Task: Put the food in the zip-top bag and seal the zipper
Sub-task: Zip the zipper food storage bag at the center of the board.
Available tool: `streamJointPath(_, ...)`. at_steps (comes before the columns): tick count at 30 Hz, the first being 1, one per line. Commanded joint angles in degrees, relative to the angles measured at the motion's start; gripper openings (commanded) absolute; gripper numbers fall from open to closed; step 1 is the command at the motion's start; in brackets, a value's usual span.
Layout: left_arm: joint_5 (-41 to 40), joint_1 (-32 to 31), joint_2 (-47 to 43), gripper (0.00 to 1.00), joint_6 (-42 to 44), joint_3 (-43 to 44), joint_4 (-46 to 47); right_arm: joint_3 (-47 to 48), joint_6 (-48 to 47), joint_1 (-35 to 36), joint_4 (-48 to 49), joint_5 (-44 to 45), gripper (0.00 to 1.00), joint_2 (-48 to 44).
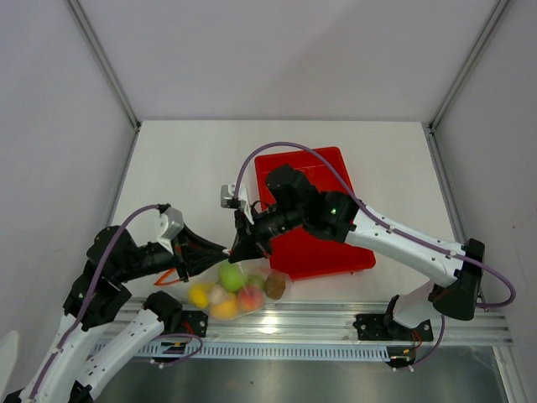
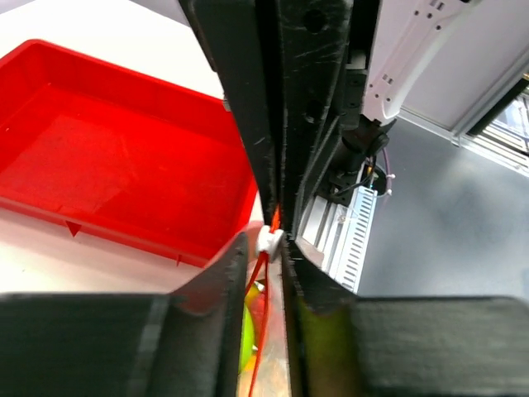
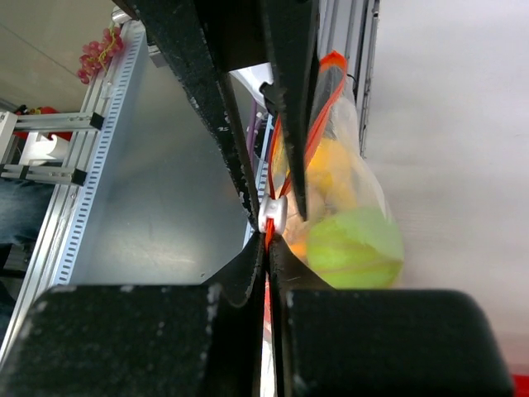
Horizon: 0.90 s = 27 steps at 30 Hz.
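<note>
Above the white table (image 1: 185, 168) hangs the clear, crinkly zip-top bag (image 1: 252, 295), just nearward of both pincers. The left gripper (image 1: 221, 249) and right gripper (image 1: 239, 248) meet tip to tip, the right clamped on the orange-red zipper (image 3: 317, 116), the left still closing on it. The wrist views show a white slider (image 3: 272, 217) at the fingertips. The overhead view alone shows all the toy fruits (image 1: 225, 298) inside the bag.

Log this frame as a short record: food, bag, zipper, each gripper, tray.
food: toy fruits, inside the zip-top bag
zipper: orange-red strip carrying a white slider; sealed or not, cannot tell
left gripper: closing on the zipper
right gripper: shut on the zipper, tip to tip with the left
red tray: on the table beyond the bag
</note>
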Motion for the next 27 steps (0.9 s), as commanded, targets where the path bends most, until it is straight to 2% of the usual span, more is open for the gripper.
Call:
streamJointPath(1,2.27,-0.2,-0.11,0.2,1.6,-0.82,2.78,2.86,0.73,0.46,3.07,-2.65,0.0,-0.05)
streamJointPath(3,3.42,-0.11,-0.02,0.16,1.52,-1.09,3.04,2.86,0.73,0.46,3.25,-2.65,0.0,-0.22)
streamJointPath(7,4.12,-0.2,0.16,0.01,1.25,-1.17,2.96,2.78,1.69,0.46,3.51,-2.48,0.0,-0.48)
streamJointPath(15,1.14,-0.2,-0.11,0.01,0.81,-1.17,-0.2,1.2,4.59,0.02,6.23,1.39,0.0,-1.8)
streamJointPath(22,-2.03,-0.11,-2.48,0.01,1.07,-0.91,-4.07,-2.75,9.6,-3.49,12.46,0.43,0.0,-3.73)
streamJointPath(27,-2.65,-0.11,-3.36,0.01,1.43,-1.0,-5.92,-3.38,10.22,-3.67,13.0,0.6,0.0,-4.0)
